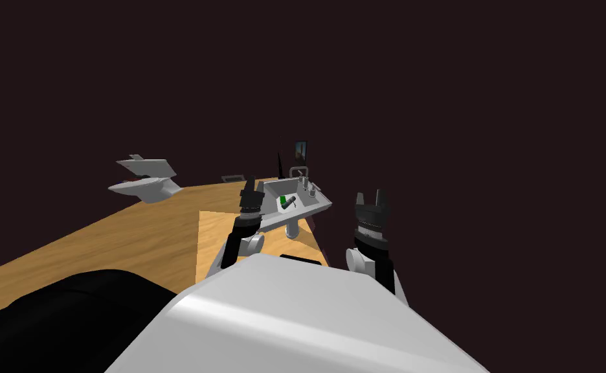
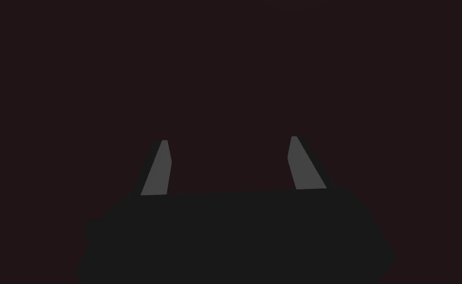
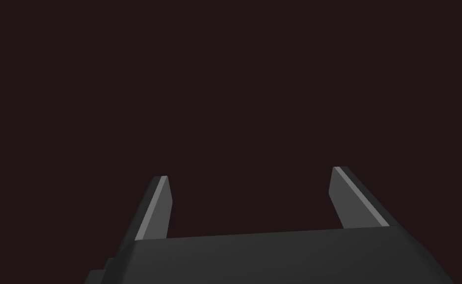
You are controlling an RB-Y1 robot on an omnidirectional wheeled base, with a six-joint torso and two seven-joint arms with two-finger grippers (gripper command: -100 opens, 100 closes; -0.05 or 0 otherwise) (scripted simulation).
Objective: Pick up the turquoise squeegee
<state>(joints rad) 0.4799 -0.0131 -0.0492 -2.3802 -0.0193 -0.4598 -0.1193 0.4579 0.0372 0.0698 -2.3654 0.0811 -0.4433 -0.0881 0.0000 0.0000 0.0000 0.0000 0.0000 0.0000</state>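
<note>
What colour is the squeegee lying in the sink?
The squeegee is turquoise; head view.

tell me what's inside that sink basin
A turquoise squeegee and a separate green object lie in the sink basin. The left claw covers the basin's left edge, hiding whatever is there.

head view: dim, most is rendered dark maroon | lit: warm tan wooden floor point(image 1: 101, 239) and white rectangular sink point(image 1: 314, 206) are evenly brightened | slant: whole-frame tilt is imposed by the tilted head camera | wrist views: rendered near-black
</note>
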